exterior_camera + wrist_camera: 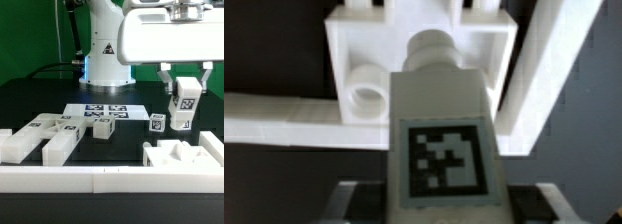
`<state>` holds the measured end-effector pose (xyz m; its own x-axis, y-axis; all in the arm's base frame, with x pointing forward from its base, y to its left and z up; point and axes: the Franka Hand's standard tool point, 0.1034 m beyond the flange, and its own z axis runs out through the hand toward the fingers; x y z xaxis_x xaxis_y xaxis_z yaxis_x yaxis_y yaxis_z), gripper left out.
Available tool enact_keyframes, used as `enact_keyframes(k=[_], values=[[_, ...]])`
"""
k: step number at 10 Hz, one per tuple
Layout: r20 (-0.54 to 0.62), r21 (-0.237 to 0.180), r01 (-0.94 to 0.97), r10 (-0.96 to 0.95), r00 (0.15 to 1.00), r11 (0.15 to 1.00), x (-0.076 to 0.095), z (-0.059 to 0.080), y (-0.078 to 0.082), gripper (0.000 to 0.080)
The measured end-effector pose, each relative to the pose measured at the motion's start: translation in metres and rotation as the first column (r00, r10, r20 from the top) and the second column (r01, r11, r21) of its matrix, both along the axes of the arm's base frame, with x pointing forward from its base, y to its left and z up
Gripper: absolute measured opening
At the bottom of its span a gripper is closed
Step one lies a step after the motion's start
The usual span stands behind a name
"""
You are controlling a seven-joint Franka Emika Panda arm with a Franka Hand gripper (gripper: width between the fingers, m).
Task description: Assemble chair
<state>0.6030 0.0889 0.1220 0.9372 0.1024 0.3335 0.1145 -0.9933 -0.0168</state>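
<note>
Nearest us runs a long white border rail (70,182), and just behind it on the exterior view's right sits a slotted white chair piece (185,155). Over that piece the gripper (185,93) is clamped on a tagged white chair block (182,118), which it holds upright. More chair blocks (45,142) lie on the black tabletop (125,145) at the exterior view's left, near the marker board (100,111). Behind the arm's white base (105,65) we see a dark green curtain (30,40).

Gripper (184,92) — downward, about a third open
</note>
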Motion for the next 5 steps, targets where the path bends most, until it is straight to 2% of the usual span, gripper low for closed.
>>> enact_keyframes(k=[1, 4, 5], values=[[0.02, 0.0, -0.009, 0.009, 1.0, 1.0, 0.0033, -0.0015, 0.0049, 0.0291], [0.028, -0.001, -0.01, 0.01, 1.0, 1.0, 0.0024, -0.0028, 0.0039, 0.0291], [0.121, -0.004, -0.023, 0.023, 0.992, 1.0, 0.0088, 0.0011, 0.0025, 0.0291]])
